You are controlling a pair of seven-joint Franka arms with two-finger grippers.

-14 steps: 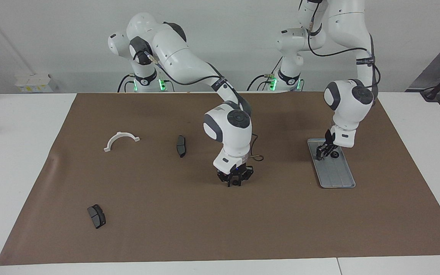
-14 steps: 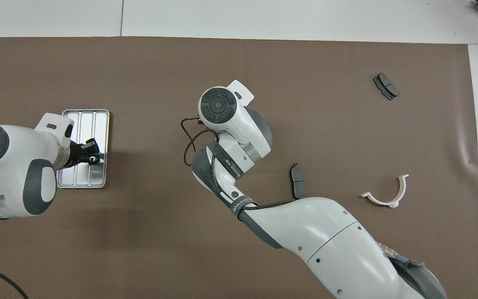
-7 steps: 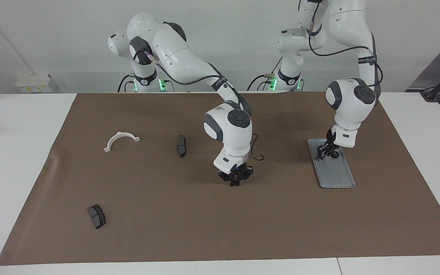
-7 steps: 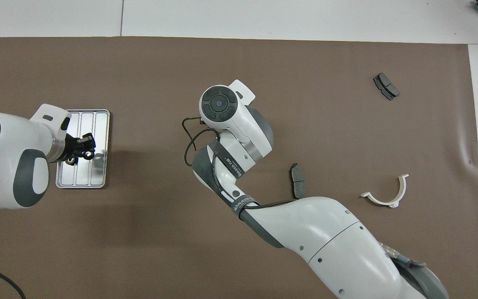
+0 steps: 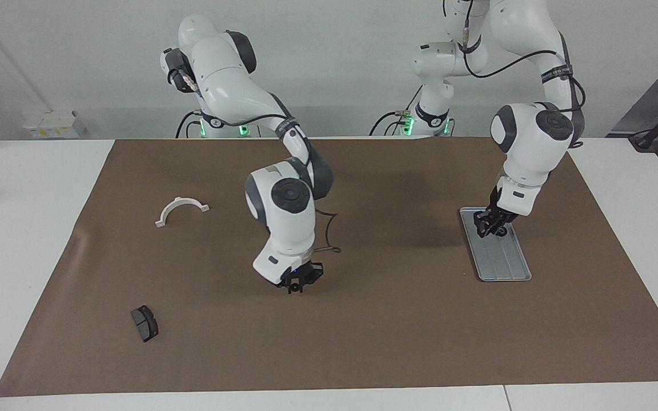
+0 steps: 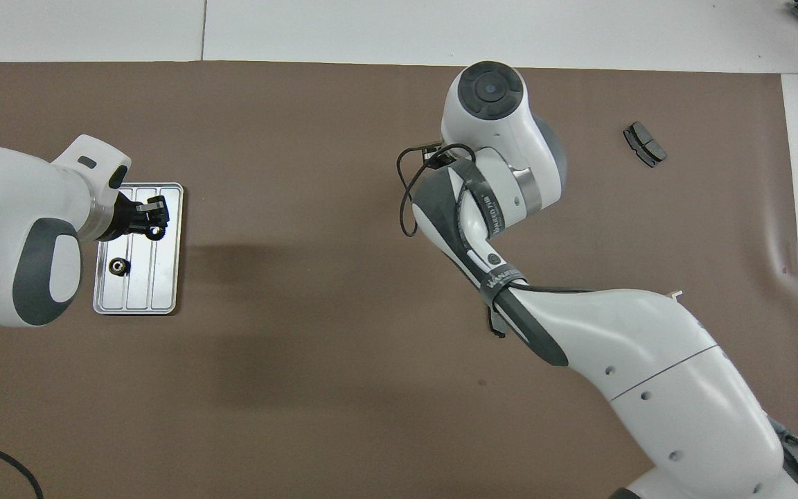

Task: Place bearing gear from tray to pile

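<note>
The silver-grey ridged tray (image 5: 506, 265) (image 6: 163, 291) lies on the brown mat toward the left arm's end of the table. One small dark bearing gear (image 6: 119, 266) lies on it; in the facing view it (image 5: 501, 232) shows just beside the fingers. My left gripper (image 5: 488, 226) (image 6: 152, 220) hangs a little above the tray, shut on a second small dark gear with a pale centre (image 6: 157, 232). My right gripper (image 5: 296, 282) is low over the middle of the mat, shut, with nothing seen in it; in the overhead view its own arm hides it. No pile shows.
A white half-ring (image 5: 182, 208) lies toward the right arm's end of the mat. A dark brake pad (image 5: 144, 323) (image 6: 644, 143) lies farther from the robots than it. The right arm hides a second pad near the middle in the facing view.
The left gripper rose off the tray with a gear, uncovering the other gear. The right gripper shut and its arm swung toward the right arm's end of the table.
</note>
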